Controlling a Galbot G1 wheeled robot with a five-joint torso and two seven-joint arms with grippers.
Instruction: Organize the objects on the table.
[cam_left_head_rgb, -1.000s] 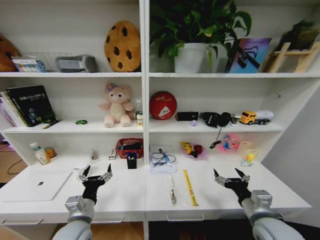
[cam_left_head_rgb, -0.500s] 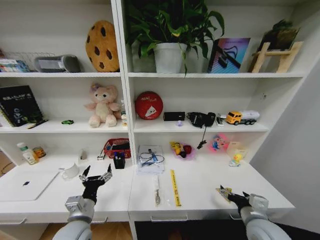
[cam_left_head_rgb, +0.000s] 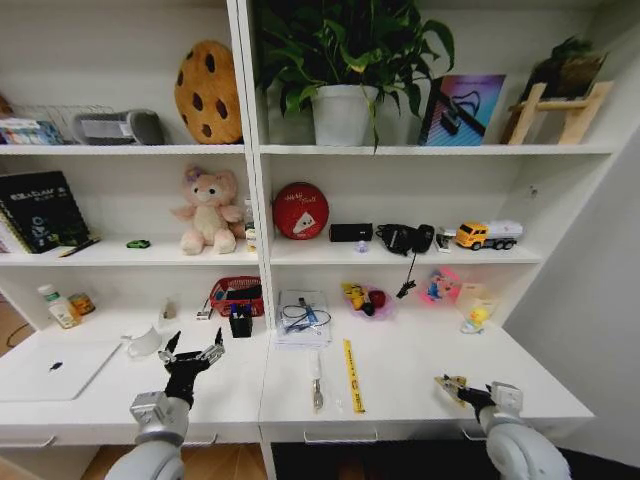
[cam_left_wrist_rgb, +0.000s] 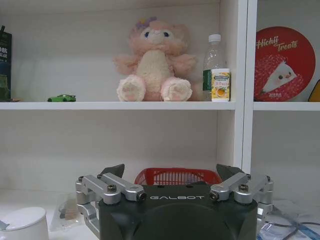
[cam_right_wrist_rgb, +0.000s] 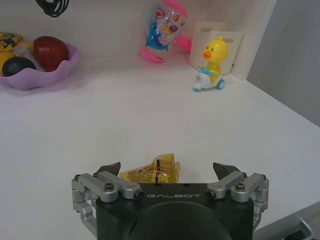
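My right gripper (cam_left_head_rgb: 466, 391) is low over the white table (cam_left_head_rgb: 400, 400) near its front right edge. It is open, and a small yellow packet (cam_right_wrist_rgb: 150, 174) lies on the table between its fingers (cam_right_wrist_rgb: 166, 169). My left gripper (cam_left_head_rgb: 193, 348) hovers open and empty above the table left of centre, facing the red basket (cam_left_wrist_rgb: 175, 176). A silver laptop (cam_left_head_rgb: 55, 368) lies shut at the far left. The green-capped bottle (cam_left_head_rgb: 60, 308) stands behind it. A tiny green toy car (cam_left_wrist_rgb: 62, 98) sits on the shelf beside the pink bear (cam_left_wrist_rgb: 154, 62).
A white cup (cam_left_head_rgb: 143, 343), black pen holder (cam_left_head_rgb: 240, 322), notebook with cable (cam_left_head_rgb: 302, 318), yellow ruler (cam_left_head_rgb: 352, 375) and a slim tool (cam_left_head_rgb: 316, 378) lie mid-table. A purple bowl (cam_right_wrist_rgb: 30, 75), pink toy (cam_right_wrist_rgb: 162, 27) and yellow duck (cam_right_wrist_rgb: 210, 70) stand at the back right.
The camera has swung right, shifting the whole picture. My right gripper has dropped from a raised pose to the table's front edge, around the yellow packet. The left gripper holds its pose.
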